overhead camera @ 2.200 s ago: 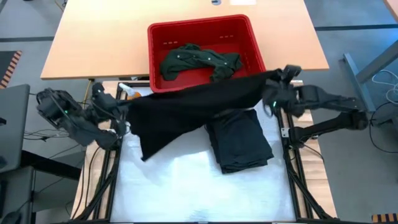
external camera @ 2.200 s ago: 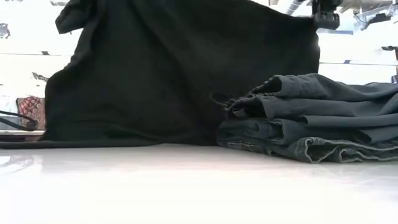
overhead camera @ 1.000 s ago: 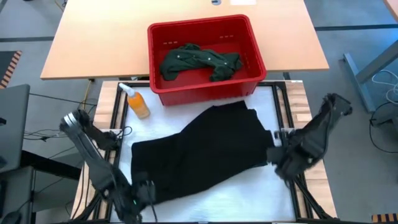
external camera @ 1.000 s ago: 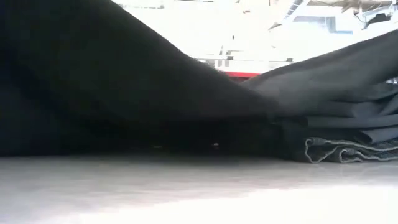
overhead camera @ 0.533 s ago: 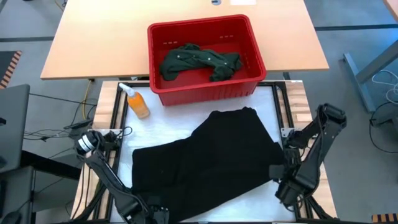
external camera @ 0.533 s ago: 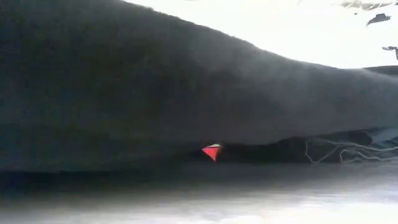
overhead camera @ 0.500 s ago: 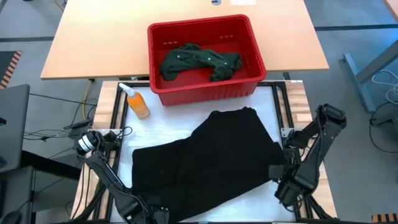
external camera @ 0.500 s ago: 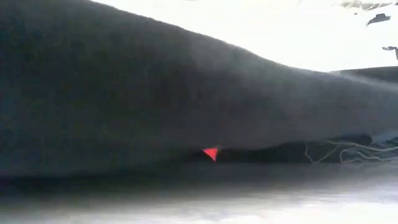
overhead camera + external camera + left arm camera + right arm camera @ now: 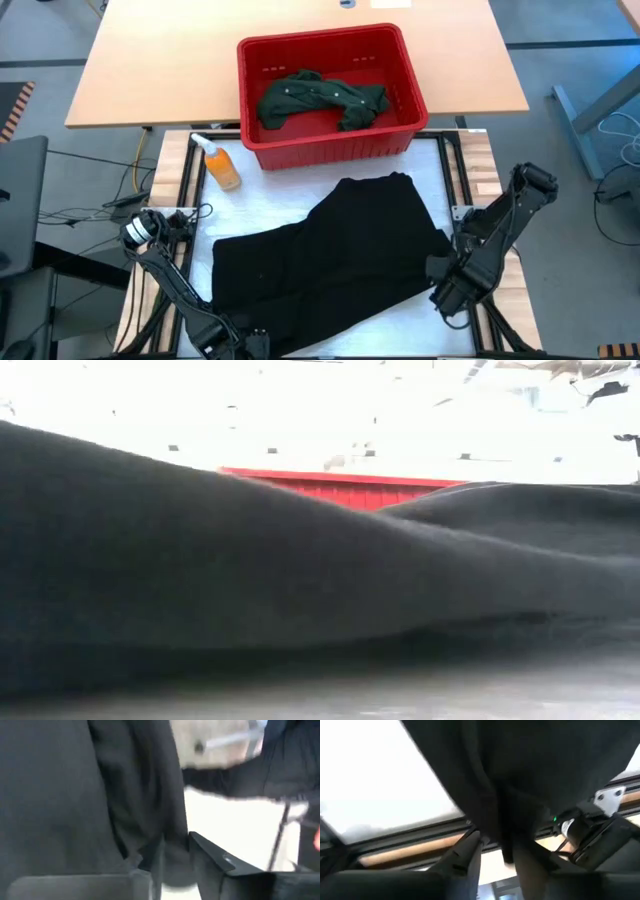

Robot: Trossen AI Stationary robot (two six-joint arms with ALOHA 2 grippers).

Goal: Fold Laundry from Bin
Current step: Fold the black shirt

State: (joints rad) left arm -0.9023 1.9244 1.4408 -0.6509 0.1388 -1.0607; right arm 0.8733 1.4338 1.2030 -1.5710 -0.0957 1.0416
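The black garment (image 9: 330, 255) lies spread on the white table (image 9: 260, 205) in front of the red bin (image 9: 405, 110). It looks soft, limp and light, so I think it is best taken at an edge or a corner. The cloth is plain and matte. The left gripper (image 9: 175, 865) and the right gripper (image 9: 495, 852) each have the fingers slightly apart, with a fold of cloth between them.

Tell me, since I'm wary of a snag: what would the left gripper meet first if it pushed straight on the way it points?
Most likely the black garment. In the left wrist view its cloth lies between and just ahead of the left gripper, filling most of the way forward. Depth is hard to judge.
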